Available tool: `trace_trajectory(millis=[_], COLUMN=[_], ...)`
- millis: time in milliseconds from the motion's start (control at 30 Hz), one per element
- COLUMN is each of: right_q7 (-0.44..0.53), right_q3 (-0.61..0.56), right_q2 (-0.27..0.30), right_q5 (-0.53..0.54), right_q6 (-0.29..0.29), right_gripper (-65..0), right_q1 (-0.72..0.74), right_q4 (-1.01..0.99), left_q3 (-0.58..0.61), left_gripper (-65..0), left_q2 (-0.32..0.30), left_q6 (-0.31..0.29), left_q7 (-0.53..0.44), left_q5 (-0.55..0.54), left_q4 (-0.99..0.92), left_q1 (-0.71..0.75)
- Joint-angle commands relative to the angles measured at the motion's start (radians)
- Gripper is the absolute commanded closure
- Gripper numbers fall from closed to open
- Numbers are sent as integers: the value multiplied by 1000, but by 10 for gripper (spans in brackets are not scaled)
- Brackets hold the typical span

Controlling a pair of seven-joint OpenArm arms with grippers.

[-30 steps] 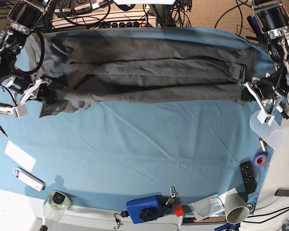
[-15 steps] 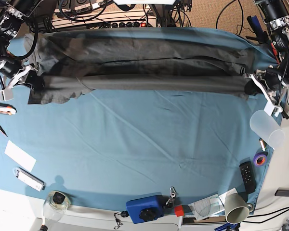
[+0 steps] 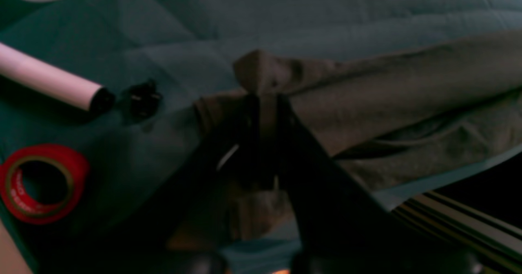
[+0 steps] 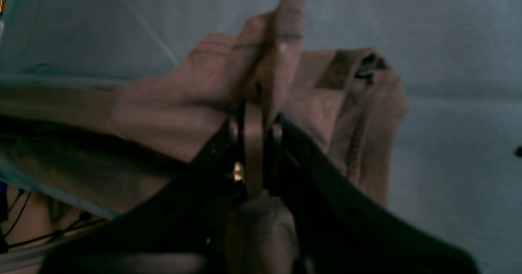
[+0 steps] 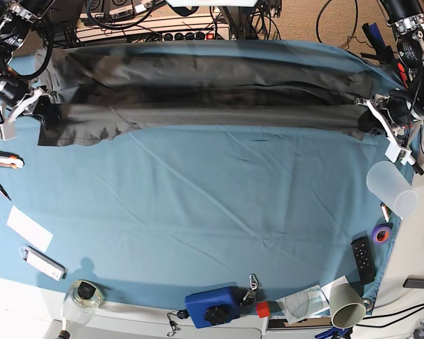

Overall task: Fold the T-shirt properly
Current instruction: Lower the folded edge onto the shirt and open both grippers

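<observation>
My right gripper point(image 5: 44, 115) is pinched tight on one end of the big dark grey T-shirt point(image 5: 212, 95). The shirt lies stretched in a long band across the far side of the wide blue table cloth point(image 5: 198, 205). My left gripper point(image 5: 367, 119) is clamped on the other end. Past it, near the cloth's edge, stand a clear plastic cup point(image 5: 392, 189), a purple tape roll point(image 5: 381, 234) and a black remote point(image 5: 362, 257).

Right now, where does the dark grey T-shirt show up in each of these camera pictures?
Base view: the T-shirt stretches across the table's far edge.
Left wrist view: it fills the right half, pinched by the left gripper.
Right wrist view: it bunches at centre-left, in the right gripper.
Shared landmark: the blue table cloth.
</observation>
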Motion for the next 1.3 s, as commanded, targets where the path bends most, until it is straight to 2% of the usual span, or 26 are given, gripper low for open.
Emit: trace_trajectory(millis=[0, 233, 400, 433, 500, 567, 633, 700, 900, 1000, 1267], right_q7=[21, 21, 21, 21, 21, 21, 21, 21, 21, 21, 21], right_q3=[18, 19, 19, 19, 18, 18, 18, 18, 19, 19, 19], right_q2=[25, 25, 26, 26, 26, 26, 26, 26, 26, 26, 26], right_q5=[31, 38, -5, -5, -5, -5, -5, -4, 6, 5, 6], right_q6=[1, 1, 1, 1, 1, 1, 1, 1, 1, 1, 1], right_gripper=[0, 0, 0, 0, 0, -67, -130, -159, -159, -159, -159], right_q1=[2, -31, -37, -43, -55, -73, -92, -108, -127, -127, -127], right_q4=[17, 17, 17, 17, 17, 17, 17, 17, 17, 17, 17], left_q3=[-9, -9, -9, -9, -9, -9, -9, -9, -9, -8, -6], left_gripper=[0, 0, 0, -27, -178, -302, -349, -350, -350, -350, -350], left_q2=[-19, -16, -2, 1, 2, 1, 1, 1, 2, 7, 25], left_q6=[-4, -4, -7, -7, -7, -6, -3, -3, -4, -2, 58], left_q7=[-8, -27, -26, -27, -27, -27, -27, -27, -32, -86, -143], left_q5=[-3, -2, -2, -2, -3, -3, -3, -3, -25, -18, 20], left_q4=[17, 17, 17, 17, 17, 17, 17, 17, 17, 15, -13], left_q1=[6, 57, 61, 66, 72, 76, 78, 78, 93, 136, 166])
